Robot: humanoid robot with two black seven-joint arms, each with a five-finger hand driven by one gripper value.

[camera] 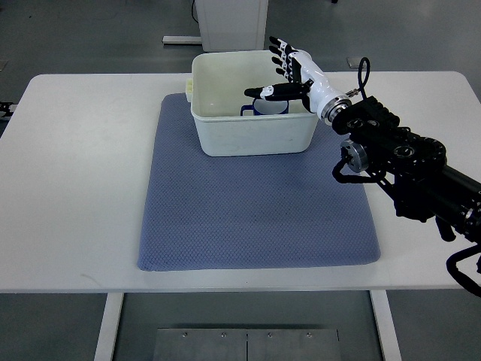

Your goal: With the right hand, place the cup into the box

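Note:
A white plastic box (252,135) stands at the far end of the blue mat (255,203). Inside it, near the right wall, sits a blue cup (268,107), partly hidden by the box's front wall and by my thumb. My right hand (285,71) hovers over the box's right side, fingers spread and thumb stretched out left above the cup. It holds nothing. The black right arm (398,162) comes in from the right edge.
The white table (83,173) carries the mat and box. A white pedestal (231,22) stands behind the table on the grey floor. A small pale tab (188,89) sticks out at the box's left rim.

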